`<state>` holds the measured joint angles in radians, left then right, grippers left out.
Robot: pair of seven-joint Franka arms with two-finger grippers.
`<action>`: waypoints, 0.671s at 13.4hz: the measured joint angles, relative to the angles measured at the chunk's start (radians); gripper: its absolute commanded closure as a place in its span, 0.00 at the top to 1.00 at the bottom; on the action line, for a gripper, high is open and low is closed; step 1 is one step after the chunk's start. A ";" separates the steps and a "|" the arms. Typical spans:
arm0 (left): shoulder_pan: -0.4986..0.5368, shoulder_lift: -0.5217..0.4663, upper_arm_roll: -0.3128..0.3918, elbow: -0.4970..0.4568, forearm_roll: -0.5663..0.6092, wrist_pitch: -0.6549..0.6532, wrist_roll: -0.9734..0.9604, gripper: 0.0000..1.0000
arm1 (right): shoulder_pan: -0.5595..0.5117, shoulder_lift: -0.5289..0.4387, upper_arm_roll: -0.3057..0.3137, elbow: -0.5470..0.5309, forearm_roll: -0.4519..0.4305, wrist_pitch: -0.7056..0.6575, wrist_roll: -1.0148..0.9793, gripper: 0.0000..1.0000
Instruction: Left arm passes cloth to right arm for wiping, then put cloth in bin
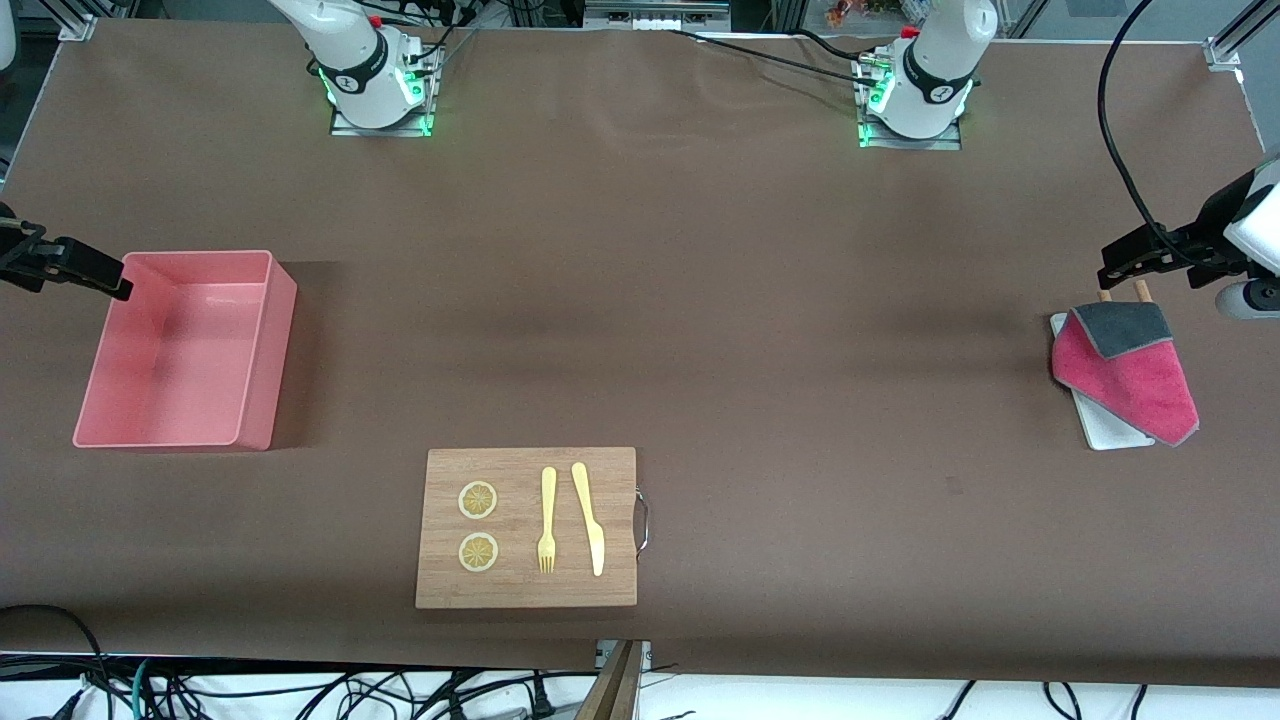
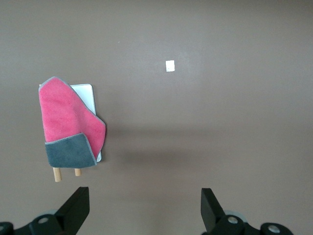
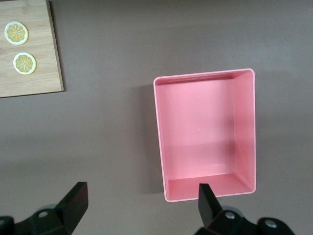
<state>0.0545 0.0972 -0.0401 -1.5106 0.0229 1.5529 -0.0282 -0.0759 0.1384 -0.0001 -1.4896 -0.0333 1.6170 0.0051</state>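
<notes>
Table (image 1: 640,300): bin (image 1: 180,350), board (image 1: 527,527), tray (image 1: 1110,428).

Brown cloth-covered table (image 1: 700,300) fills view, faint creases near top edge. Aluminium frame posts (image 1: 1225,45) at corners. Black cables (image 1: 300,690) tangled on white floor below table's near edge.

The cloth (image 1: 1128,376) lies on a tray (image 1: 1110,428), well apart from the bin (image 1: 262,350).
</notes>
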 measured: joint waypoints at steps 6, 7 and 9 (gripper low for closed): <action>0.034 0.002 0.000 0.000 0.000 0.000 0.000 1.00 | 0.003 0.000 0.001 0.000 0.000 0.006 0.000 1.00; 0.039 0.002 0.000 0.000 0.000 0.000 0.000 1.00 | 0.003 0.000 0.000 0.000 0.000 0.006 0.000 1.00; 0.047 0.004 0.000 -0.004 -0.001 -0.004 0.000 1.00 | 0.003 0.000 0.000 0.000 0.000 0.006 -0.001 1.00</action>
<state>0.1017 0.1012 -0.0398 -1.5142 0.0217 1.5489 -0.0285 -0.0730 0.1383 -0.0001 -1.4895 -0.0331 1.6233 0.0046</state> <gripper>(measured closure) 0.000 0.000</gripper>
